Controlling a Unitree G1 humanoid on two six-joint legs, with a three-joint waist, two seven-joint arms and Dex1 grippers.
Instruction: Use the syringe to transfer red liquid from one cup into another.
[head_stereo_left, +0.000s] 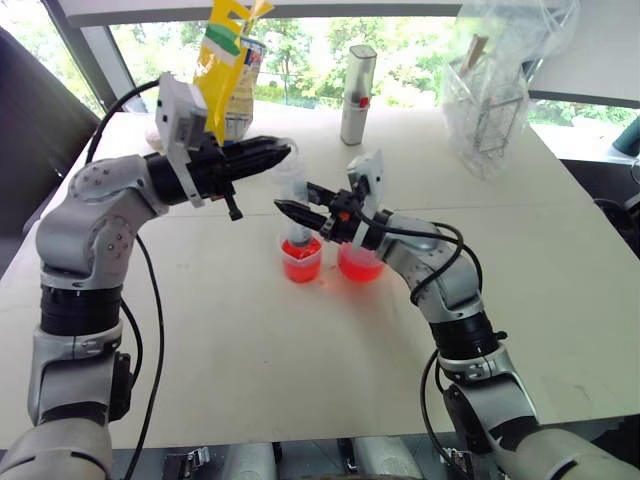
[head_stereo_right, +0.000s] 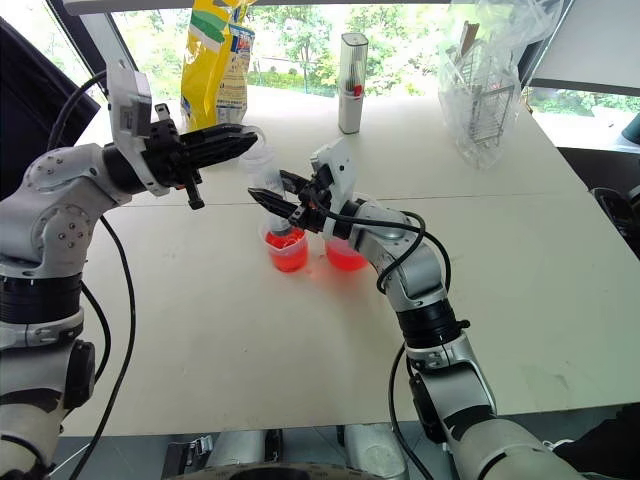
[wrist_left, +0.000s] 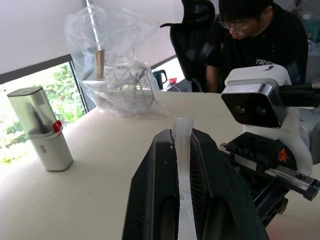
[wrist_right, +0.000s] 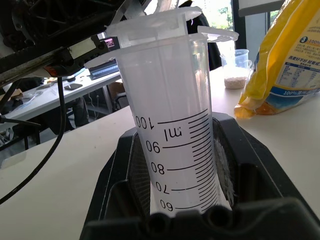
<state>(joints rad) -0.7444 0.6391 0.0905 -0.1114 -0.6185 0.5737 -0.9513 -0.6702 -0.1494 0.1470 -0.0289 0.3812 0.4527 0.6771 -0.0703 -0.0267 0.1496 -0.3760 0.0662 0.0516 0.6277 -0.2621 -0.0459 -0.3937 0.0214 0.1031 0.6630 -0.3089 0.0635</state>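
The syringe (head_stereo_left: 294, 182) stands upright near the table's middle, its lower end inside a clear cup (head_stereo_left: 301, 262) holding red liquid (head_stereo_left: 301, 270). My right gripper (head_stereo_left: 290, 210) is shut on the syringe's barrel (wrist_right: 175, 125), whose millilitre scale faces the right wrist view. My left gripper (head_stereo_left: 273, 152) is shut on the plunger's ring handle (wrist_left: 182, 145) at the syringe's top. A second clear cup (head_stereo_left: 360, 264), also with red liquid, sits just right of the first, partly hidden behind my right gripper. The two cups look close in width from here.
A silver canister (head_stereo_left: 357, 95), a yellow bag (head_stereo_left: 228, 60) and a clear plastic bag over a wire rack (head_stereo_left: 490, 95) stand along the table's far side. A person (wrist_left: 260, 40) sits beyond the table's right end. Bare tabletop lies in front of the cups.
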